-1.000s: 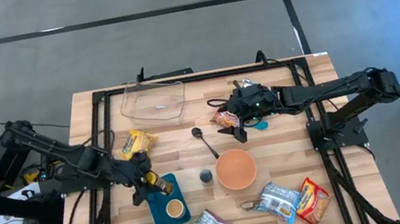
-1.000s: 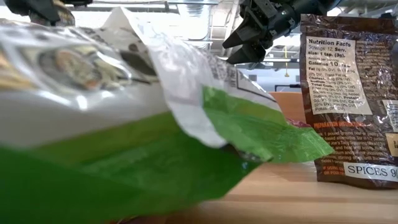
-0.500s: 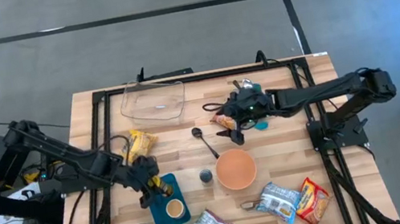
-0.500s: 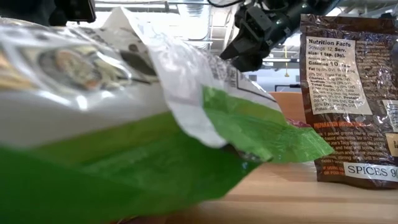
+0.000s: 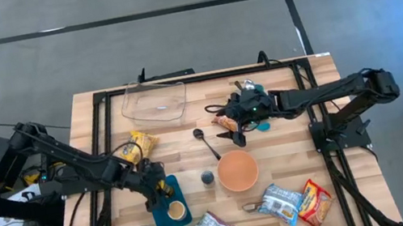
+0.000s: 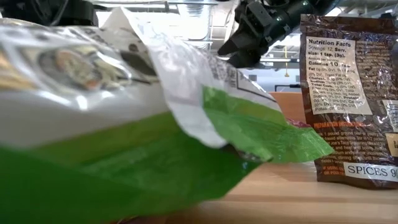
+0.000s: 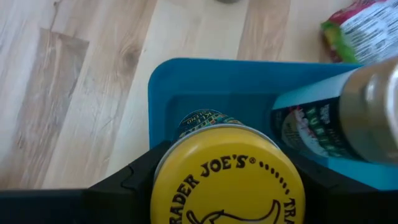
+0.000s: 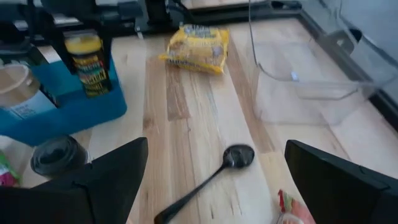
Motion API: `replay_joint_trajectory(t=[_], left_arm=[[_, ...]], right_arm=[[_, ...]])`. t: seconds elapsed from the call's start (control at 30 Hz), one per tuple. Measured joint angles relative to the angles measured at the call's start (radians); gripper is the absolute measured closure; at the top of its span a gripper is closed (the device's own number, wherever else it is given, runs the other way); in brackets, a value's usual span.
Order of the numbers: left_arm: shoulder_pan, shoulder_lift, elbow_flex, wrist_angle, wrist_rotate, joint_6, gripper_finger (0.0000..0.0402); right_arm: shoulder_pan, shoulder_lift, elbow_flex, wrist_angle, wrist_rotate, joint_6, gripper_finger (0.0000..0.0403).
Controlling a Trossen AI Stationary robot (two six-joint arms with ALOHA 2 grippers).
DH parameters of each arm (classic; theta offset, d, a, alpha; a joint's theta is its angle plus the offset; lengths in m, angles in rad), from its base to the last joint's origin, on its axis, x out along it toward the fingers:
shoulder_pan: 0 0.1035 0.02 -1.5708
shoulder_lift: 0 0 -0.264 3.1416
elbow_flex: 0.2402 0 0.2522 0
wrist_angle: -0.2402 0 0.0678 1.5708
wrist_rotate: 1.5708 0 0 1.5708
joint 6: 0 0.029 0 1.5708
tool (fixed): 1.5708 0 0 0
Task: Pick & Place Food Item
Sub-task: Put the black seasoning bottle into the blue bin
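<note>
Gripping yellow-lidded jar in my left gripper above blue tray | right gripper spread wide above black spoon

Both arms are matte black, built of slim jointed links; the left arm trails dark cables, the right arm shows a small green light near its chunky wrist
</note>
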Motion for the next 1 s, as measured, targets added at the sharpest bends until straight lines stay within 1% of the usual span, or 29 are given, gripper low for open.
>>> replay_joint_trajectory(t=[0.5, 0.7, 1.0], left_arm=[[-0.003, 0.038, 0.000, 0.055, -0.019, 0.136, 0.0183], [-0.003, 0.082, 0.003, 0.075, -0.019, 0.146, 0.0183], [-0.003, 0.078, 0.001, 0.078, -0.018, 0.147, 0.0172]], right_arm=[[0.000, -0.002, 0.000, -0.003, 0.000, 0.002, 0.0030], [0.000, -0.002, 0.000, -0.004, 0.000, 0.002, 0.0030], [0.000, -0.002, 0.000, -0.003, 0.000, 0.002, 0.0030]])
